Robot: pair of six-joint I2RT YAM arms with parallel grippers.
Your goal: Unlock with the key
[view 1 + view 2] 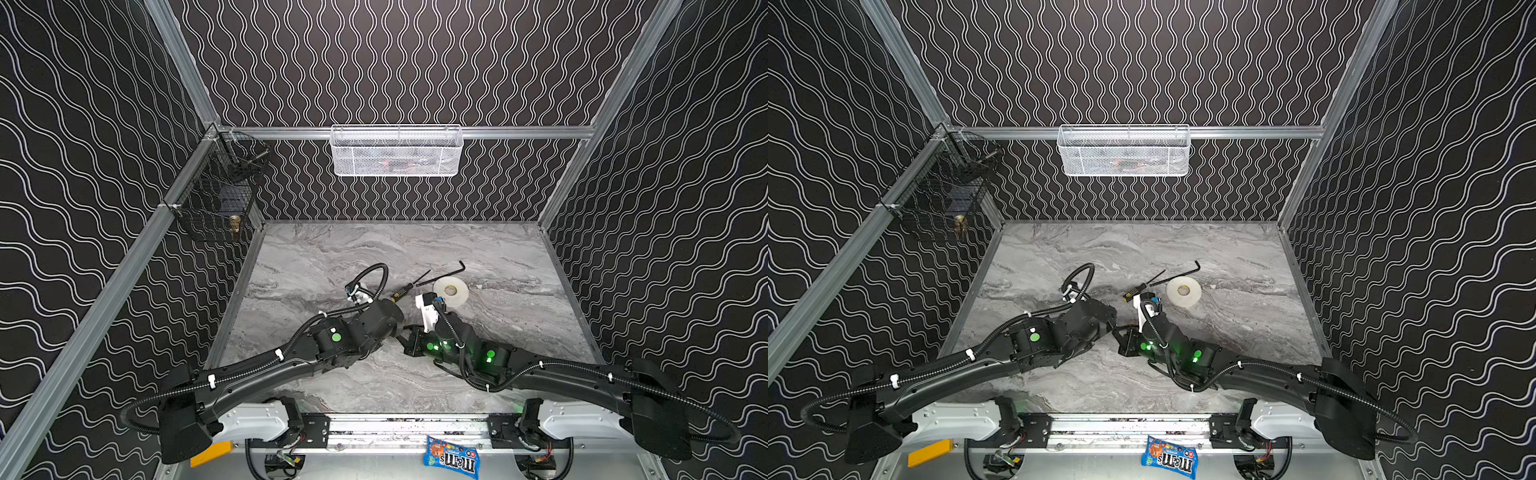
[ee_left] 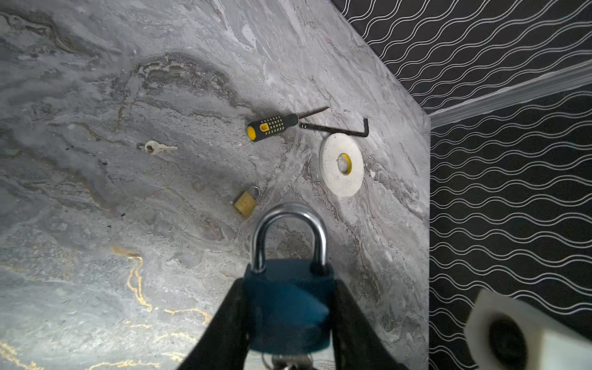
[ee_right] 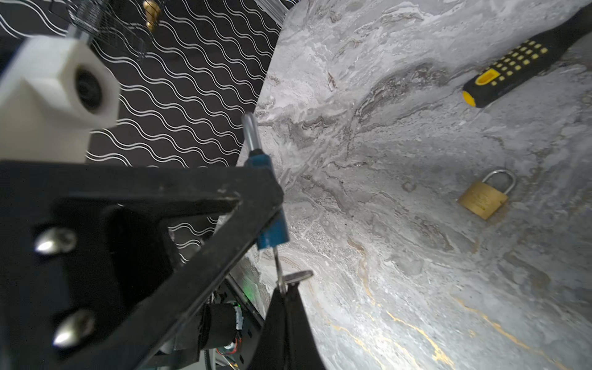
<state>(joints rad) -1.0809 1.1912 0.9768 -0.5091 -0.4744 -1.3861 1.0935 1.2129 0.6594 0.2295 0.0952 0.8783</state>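
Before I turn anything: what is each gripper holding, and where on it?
The left gripper clamps the blue padlock across its body sides; the right gripper pinches the key, seated in the padlock's base, at its head end.

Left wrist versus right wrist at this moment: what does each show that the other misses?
Only the left wrist: the loose spare key, the hex key and tape roll. Only the right wrist: the right gripper pinching the key under the blue padlock. Both: the left gripper clamping that padlock, the brass padlock and the screwdriver.
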